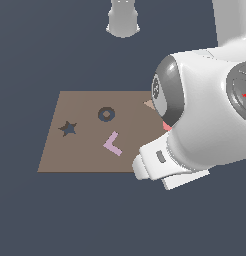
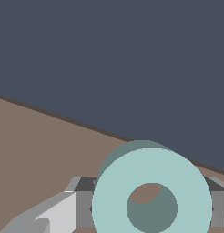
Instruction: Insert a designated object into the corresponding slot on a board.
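Observation:
In the wrist view the pale teal ring (image 2: 109, 191) fills the space between my gripper (image 2: 150, 207) fingers. A grey finger (image 2: 82, 205) presses on one side and the other finger (image 2: 219, 205) on the opposite side. Brown board (image 2: 36, 150) shows under the ring and through its hole. In the exterior view the white arm covers the ring and the fingers, over the board's (image 1: 80, 160) right end. The slot (image 1: 106, 114), a dark ring recess with a brown centre, lies open on the board toward that view's left, apart from the arm.
A dark star recess (image 1: 68, 128) sits at the board's left. A lilac L piece (image 1: 113, 144) lies below the slot. A sliver of pink pentagon (image 1: 166, 126) and a tan corner (image 1: 149, 104) peek from behind the arm. The robot base (image 1: 123, 22) stands beyond the board.

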